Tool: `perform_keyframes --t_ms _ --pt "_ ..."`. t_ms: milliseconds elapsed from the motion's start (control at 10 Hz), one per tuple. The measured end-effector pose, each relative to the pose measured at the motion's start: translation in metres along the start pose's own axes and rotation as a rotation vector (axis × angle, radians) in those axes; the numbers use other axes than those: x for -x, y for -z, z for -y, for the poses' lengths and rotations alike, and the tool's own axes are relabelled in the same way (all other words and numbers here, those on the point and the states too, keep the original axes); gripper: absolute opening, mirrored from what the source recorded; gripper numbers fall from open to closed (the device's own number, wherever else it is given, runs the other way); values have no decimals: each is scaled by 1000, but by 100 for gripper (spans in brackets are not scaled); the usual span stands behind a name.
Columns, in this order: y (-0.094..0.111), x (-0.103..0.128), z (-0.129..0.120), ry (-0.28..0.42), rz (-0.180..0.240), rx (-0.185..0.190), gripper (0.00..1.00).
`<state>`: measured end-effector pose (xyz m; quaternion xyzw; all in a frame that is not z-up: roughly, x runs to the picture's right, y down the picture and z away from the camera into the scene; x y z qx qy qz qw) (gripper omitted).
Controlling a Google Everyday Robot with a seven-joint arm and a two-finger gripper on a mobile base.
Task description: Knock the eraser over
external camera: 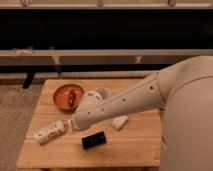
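The eraser (pixel 94 140) is a small black block lying flat on its wide face near the front middle of the wooden table (pixel 135 147). My white arm reaches in from the right across the table. My gripper (pixel 74 124) is at the arm's tip, just up and left of the eraser and next to the white remote-like device (pixel 49 131). It does not touch the eraser.
A small whitish wedge (pixel 119 122) lies right of the eraser, partly under the arm. An orange bowl (pixel 69 95) with something dark in it and a white round cup (pixel 98 93) stand at the back of the table. A dark bench lies behind.
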<state>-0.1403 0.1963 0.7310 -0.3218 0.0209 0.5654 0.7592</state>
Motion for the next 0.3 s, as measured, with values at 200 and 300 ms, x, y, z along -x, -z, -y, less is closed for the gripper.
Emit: perform_keyframes --t_ms 200,300 --pt "4 18 16 -7 12 -17 52" --pt "4 18 17 -7 12 -18 52"
